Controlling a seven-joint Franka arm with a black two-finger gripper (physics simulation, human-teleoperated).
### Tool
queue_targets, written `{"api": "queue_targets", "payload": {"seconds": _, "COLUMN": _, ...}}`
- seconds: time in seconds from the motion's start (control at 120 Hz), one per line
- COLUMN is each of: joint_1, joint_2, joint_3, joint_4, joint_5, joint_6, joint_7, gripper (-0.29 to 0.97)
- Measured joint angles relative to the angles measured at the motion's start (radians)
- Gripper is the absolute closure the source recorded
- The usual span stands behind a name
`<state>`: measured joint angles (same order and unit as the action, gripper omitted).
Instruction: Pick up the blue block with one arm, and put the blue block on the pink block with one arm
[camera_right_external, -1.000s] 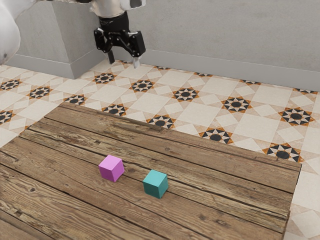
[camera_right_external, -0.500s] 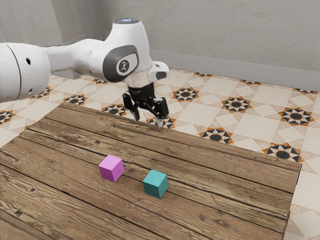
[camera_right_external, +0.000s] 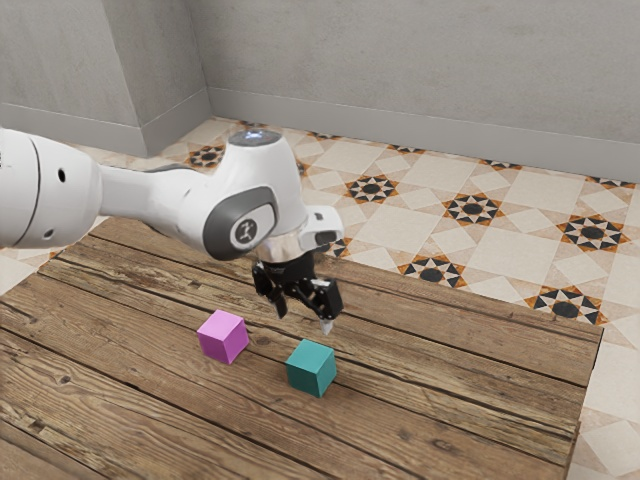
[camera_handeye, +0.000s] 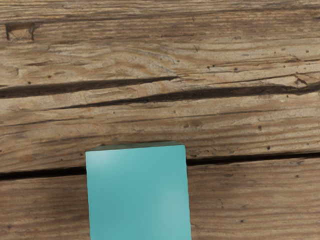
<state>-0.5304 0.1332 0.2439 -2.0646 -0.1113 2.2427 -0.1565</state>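
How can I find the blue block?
Look at the wooden table, where two blocks sit apart near the middle. The blue block lies under the fingers, to the exterior view's right of the pink block. It's teal, its neighbour pink.

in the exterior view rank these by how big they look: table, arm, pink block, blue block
1. table
2. arm
3. pink block and blue block: these look about the same size. The blue block sits slightly nearer the camera, so I won't rank them.
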Motion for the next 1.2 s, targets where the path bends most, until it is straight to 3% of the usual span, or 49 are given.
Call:
{"api": "queue_targets", "payload": {"seconds": 0.583, "joint_1": 0.012, "joint_2": 0.09, "joint_3": -0.004, "joint_4": -0.063, "joint_5": -0.001, "joint_6": 0.141, "joint_7": 0.001, "gripper": 0.02}}
{"api": "queue_targets", "payload": {"seconds": 1.2, "joint_1": 0.005, "joint_2": 0.162, "joint_3": -0.009, "joint_4": -0.06, "joint_5": -0.031, "joint_6": 0.184, "joint_7": 0.004, "gripper": 0.02}}
